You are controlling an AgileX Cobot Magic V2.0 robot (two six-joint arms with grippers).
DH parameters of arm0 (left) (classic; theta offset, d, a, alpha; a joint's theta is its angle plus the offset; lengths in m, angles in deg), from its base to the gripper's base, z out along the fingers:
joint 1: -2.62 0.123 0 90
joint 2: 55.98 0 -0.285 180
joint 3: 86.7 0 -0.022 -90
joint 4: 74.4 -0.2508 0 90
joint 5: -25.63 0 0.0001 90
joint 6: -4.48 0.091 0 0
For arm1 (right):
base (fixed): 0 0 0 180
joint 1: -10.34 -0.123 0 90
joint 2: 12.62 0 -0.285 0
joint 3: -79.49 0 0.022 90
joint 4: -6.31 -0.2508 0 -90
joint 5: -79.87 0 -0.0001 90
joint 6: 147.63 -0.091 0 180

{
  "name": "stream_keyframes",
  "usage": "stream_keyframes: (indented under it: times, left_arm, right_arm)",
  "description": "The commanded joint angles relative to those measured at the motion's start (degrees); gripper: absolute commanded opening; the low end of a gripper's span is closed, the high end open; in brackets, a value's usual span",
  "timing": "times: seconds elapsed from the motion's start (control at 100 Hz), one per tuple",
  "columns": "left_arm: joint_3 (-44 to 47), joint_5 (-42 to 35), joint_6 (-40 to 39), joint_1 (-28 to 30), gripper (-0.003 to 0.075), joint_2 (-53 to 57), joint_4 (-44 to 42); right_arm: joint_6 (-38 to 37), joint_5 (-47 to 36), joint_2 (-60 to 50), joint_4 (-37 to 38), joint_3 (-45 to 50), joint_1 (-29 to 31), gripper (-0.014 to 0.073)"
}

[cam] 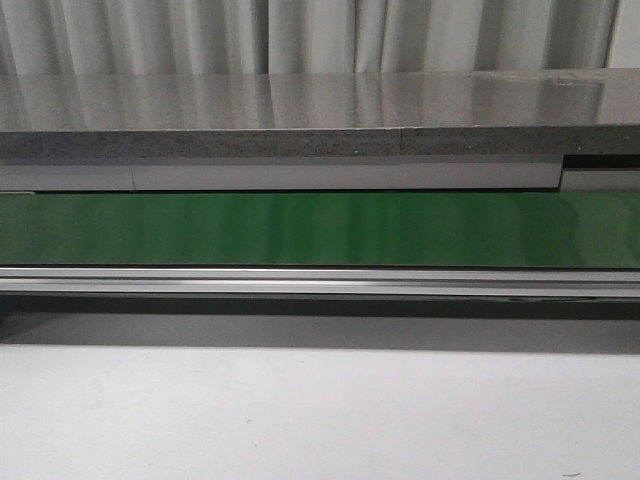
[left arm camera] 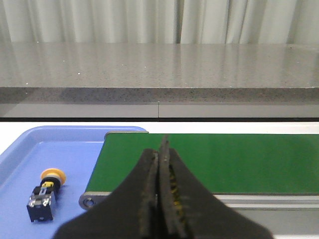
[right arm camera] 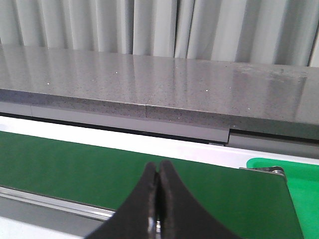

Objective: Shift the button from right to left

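In the left wrist view the button (left arm camera: 44, 195) lies on its side in a blue tray (left arm camera: 30, 149), beside the end of the green conveyor belt (left arm camera: 239, 162). It has a yellow-orange cap and a black body with metal terminals. My left gripper (left arm camera: 160, 149) is shut and empty, hanging above the belt's end, apart from the button. My right gripper (right arm camera: 159, 167) is shut and empty above the belt (right arm camera: 75, 164). Neither gripper nor the button shows in the front view, only the belt (cam: 320, 228).
A grey stone-look counter (cam: 300, 120) runs behind the belt, with curtains behind it. An aluminium rail (cam: 320, 282) edges the belt's near side. A green tray (right arm camera: 294, 167) sits at the belt's other end. A white tabletop (cam: 300, 410) lies in front.
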Motion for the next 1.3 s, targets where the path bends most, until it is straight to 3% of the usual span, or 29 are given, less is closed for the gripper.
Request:
stream_keyframes:
  times: [0.0,0.16,0.21,1.15,1.29]
  left_arm:
    - [2.06,-5.48,-3.19,1.00,-0.0020,3.51,-1.02]
    - [8.83,-9.45,-3.19,1.09,-0.0020,8.47,-1.02]
    - [8.59,-6.16,-3.19,1.09,-0.0020,8.71,-1.02]
    - [8.59,-6.98,-3.19,1.09,-0.0020,8.97,-0.91]
    - [8.59,-6.98,-3.19,1.09,-0.0020,8.97,-0.91]
  right_arm:
    - [0.59,-4.32,0.76,-0.58,-1.48,-0.02,-0.0058]
    - [0.59,-4.23,0.83,-0.58,-1.48,-0.02,-0.0058]
    - [0.59,-4.35,0.81,-0.58,-1.48,-0.02,-0.0058]
    - [0.59,-4.43,0.78,-0.63,-1.09,-0.02,-0.0058]
    - [0.53,-10.86,0.78,0.37,2.27,1.22,-0.0058]
